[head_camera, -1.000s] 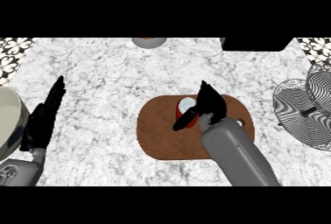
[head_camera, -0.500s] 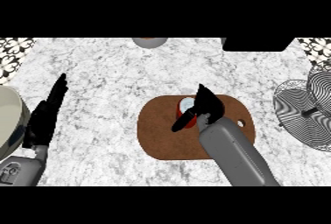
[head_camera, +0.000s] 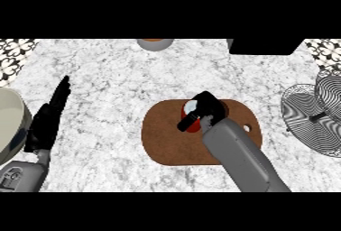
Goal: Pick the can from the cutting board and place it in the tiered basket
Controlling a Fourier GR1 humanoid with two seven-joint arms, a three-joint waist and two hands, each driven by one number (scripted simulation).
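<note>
Marble surface (head_camera: 120, 67), grey-white and veined, fills the head view. On it, right of centre, lies a brown board (head_camera: 166, 144) with rounded corners and a small hole near its right edge. At the far right stands the wire basket (head_camera: 313, 115), its round tiers seen from above, well apart from the board. A pale rounded object (head_camera: 10, 122) sits at the left edge, a dark box (head_camera: 263, 46) at the top right, and a small grey round thing (head_camera: 155, 43) at the top centre.

Right hand (head_camera: 205, 106) is over the board, its fingers curled round the can (head_camera: 191, 122); the can's red side and pale top show between them, and it is above the board's upper middle. Whether it touches the board cannot be told.

Left hand (head_camera: 48, 119) rests at the left with straight fingers, holding nothing.
</note>
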